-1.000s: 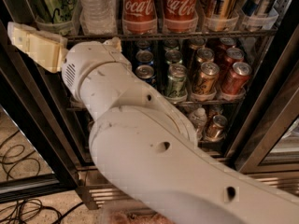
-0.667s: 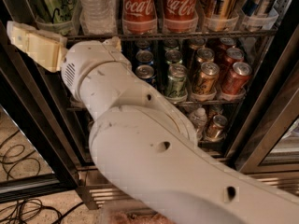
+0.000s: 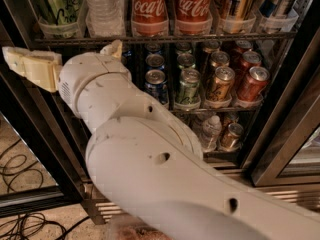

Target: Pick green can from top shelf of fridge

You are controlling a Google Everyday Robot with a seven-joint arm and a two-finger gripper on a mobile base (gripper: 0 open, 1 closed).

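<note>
The gripper, which is open, is held just below the green can and should be raised level with it.

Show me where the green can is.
The tall pale-green metal can stands upper left on the top shelf, left of a clear water bottle; the gripper is below it.

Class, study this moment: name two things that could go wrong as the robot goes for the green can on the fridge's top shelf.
1. The gripper sits below the top shelf and the green can, close to the fridge frame. Rising, it may strike the rack or frame.
2. A water bottle stands right beside the can, so a reach could knock it.
</note>
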